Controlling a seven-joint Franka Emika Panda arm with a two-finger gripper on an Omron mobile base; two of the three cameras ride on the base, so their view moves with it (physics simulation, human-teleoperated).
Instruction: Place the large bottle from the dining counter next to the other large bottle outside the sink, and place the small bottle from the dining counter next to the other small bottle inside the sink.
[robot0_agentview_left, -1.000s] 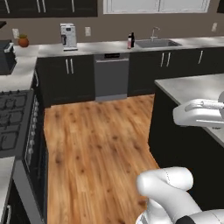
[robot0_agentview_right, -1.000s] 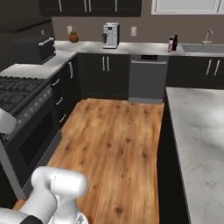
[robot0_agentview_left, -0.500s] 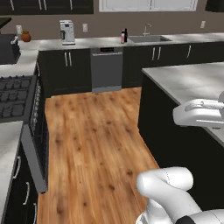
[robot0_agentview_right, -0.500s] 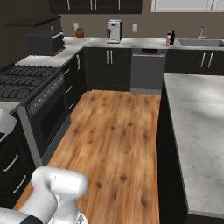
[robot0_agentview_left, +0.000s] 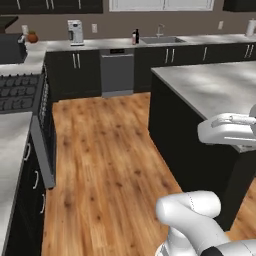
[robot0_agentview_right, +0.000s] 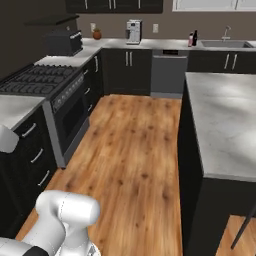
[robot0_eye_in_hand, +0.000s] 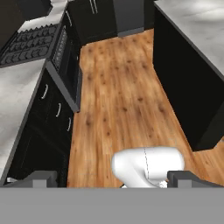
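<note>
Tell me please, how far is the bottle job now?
Nothing looks done. The open gripper holds nothing, over the wood floor. The dining counter stands beside it. Both placements remain: by the black bottle beside the far sink, and inside that sink.

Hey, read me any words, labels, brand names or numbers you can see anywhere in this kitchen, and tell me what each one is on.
No readable text anywhere.
Bottles beside the sink: any labels are too small to read.
Coffee machine: no legible brand.
Dishwasher: dark control strip, nothing readable.
Stove: no legible markings.
Dining counter: bare marble here, no print.
</note>
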